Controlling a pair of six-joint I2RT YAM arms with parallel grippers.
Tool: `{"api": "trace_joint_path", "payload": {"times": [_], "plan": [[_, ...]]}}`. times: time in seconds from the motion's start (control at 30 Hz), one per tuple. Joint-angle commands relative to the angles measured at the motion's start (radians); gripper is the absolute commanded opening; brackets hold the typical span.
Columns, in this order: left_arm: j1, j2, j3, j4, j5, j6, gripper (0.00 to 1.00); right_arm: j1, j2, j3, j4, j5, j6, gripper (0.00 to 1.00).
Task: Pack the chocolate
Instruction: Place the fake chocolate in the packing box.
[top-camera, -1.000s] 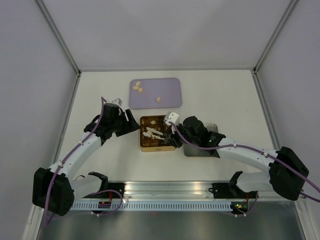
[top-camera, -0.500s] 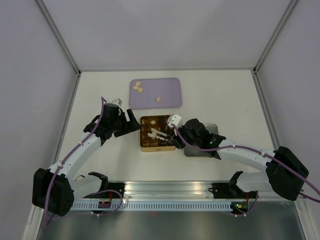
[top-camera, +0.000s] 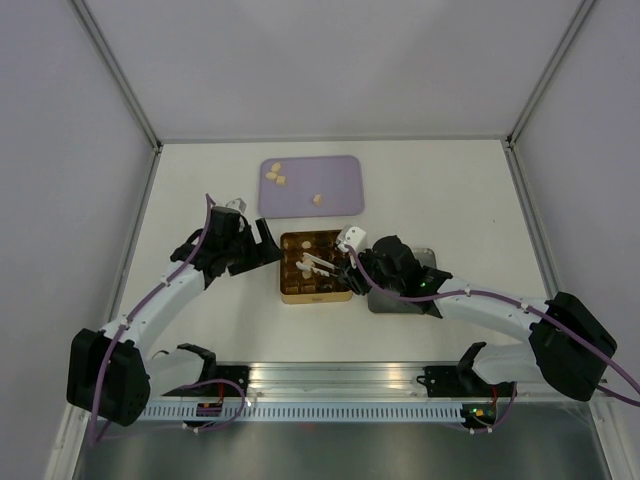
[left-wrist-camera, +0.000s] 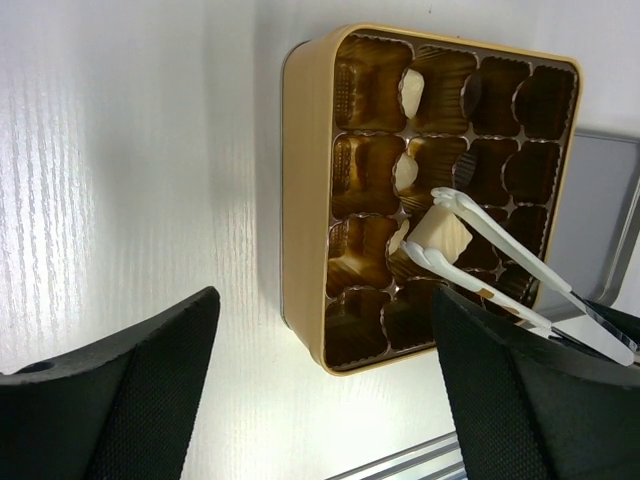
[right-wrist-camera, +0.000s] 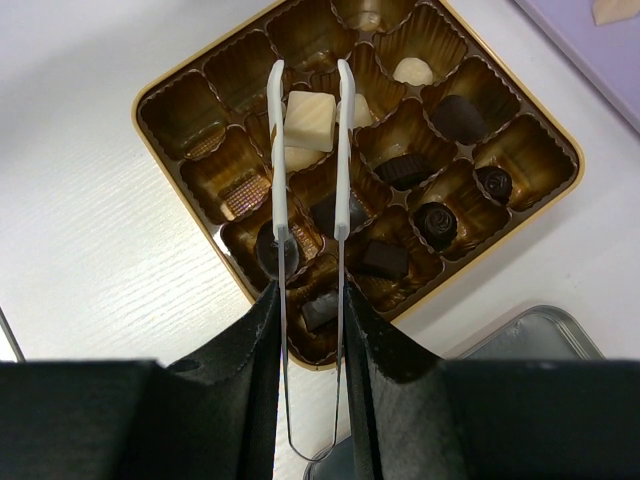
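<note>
Our right gripper (right-wrist-camera: 310, 330) clamps tweezers (right-wrist-camera: 279, 170) pinching a cream chocolate (right-wrist-camera: 308, 120) above the tin (left-wrist-camera: 300, 200) at the table's (top-camera: 200, 180) middle, to seat it in a cell. Our left gripper (left-wrist-camera: 320, 390), jaws apart, hovers beside the tin, perhaps to steady it.

The chocolate (right-wrist-camera: 308, 120) is pale cream or dark brown, some brown pieces marked with a swirl. The tin (left-wrist-camera: 300, 200) is gold, and its cups are shiny brown-gold with fine ribbing. The tweezers (right-wrist-camera: 341, 170) are white, the left claw (left-wrist-camera: 325, 320) and right claw (right-wrist-camera: 310, 300) black with a fine woven texture, the tray (top-camera: 340, 180) plain lilac, and the table (top-camera: 450, 190) white with a faint grain.
</note>
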Motion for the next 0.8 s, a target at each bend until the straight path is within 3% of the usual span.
{"api": "trace_joint_path", "payload": {"times": [0.0, 0.63, 0.77], "plan": [[0.004, 0.032, 0.018, 0.036, 0.003, 0.007, 0.88, -0.004, 0.004, -0.004, 0.069, -0.035, -0.014, 0.04], [0.003, 0.249, 0.029, 0.154, 0.121, 0.005, 0.54, -0.004, 0.015, -0.016, 0.036, -0.026, 0.021, 0.04], [-0.005, 0.269, 0.028, 0.165, 0.129, 0.013, 0.52, -0.004, 0.015, -0.021, 0.039, -0.021, 0.024, 0.05]]}}
